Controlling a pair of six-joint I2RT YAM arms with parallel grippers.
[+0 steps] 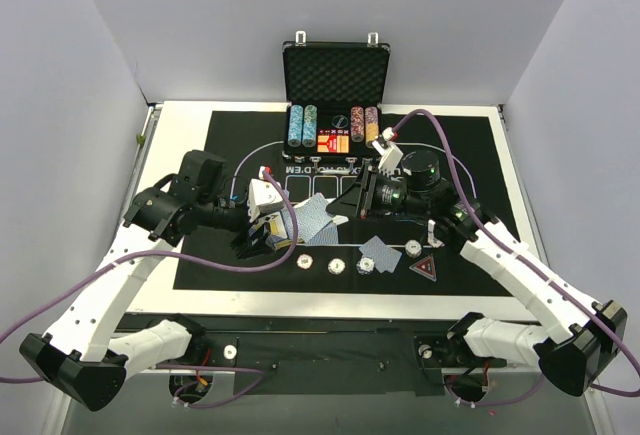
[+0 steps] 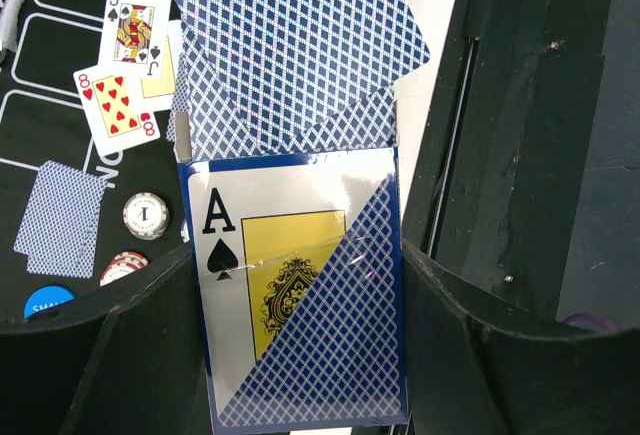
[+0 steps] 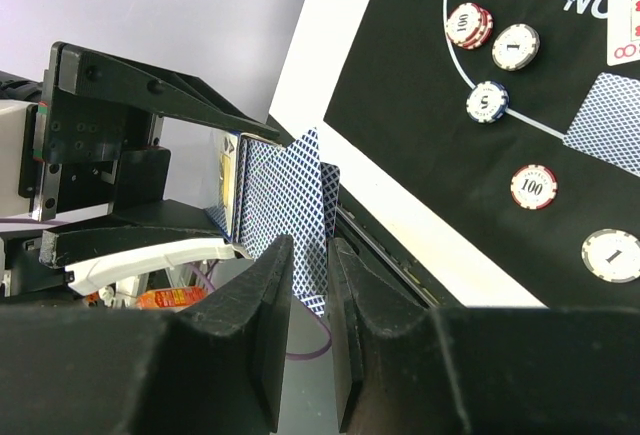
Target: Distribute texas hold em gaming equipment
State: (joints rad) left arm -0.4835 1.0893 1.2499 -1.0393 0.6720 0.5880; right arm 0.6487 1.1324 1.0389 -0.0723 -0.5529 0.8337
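Note:
My left gripper (image 2: pixel 300 380) is gripping the deck (image 2: pixel 300 295), a box with an ace of spades on its front, held above the mat's near left. Blue-backed playing cards (image 2: pixel 290 45) fan out of its top. In the overhead view the fan (image 1: pixel 315 217) reaches toward my right gripper (image 1: pixel 362 200). In the right wrist view the right gripper (image 3: pixel 312 255) stands with narrow jaws on the end of those cards (image 3: pixel 295 195). Poker chips (image 1: pixel 337 266) lie in a row on the mat, and a black-red triangular marker (image 1: pixel 425 268) lies at the right. A blue disc (image 2: pixel 48 300) lies near the chips.
The black case (image 1: pixel 335 85) stands open at the back with chip columns (image 1: pixel 303 125). The black mat (image 1: pixel 460 155) covers the table. A jack (image 2: pixel 135 30) and an eight of hearts (image 2: pixel 117 100) lie face up. Face-down cards (image 1: pixel 380 252) lie near the chips.

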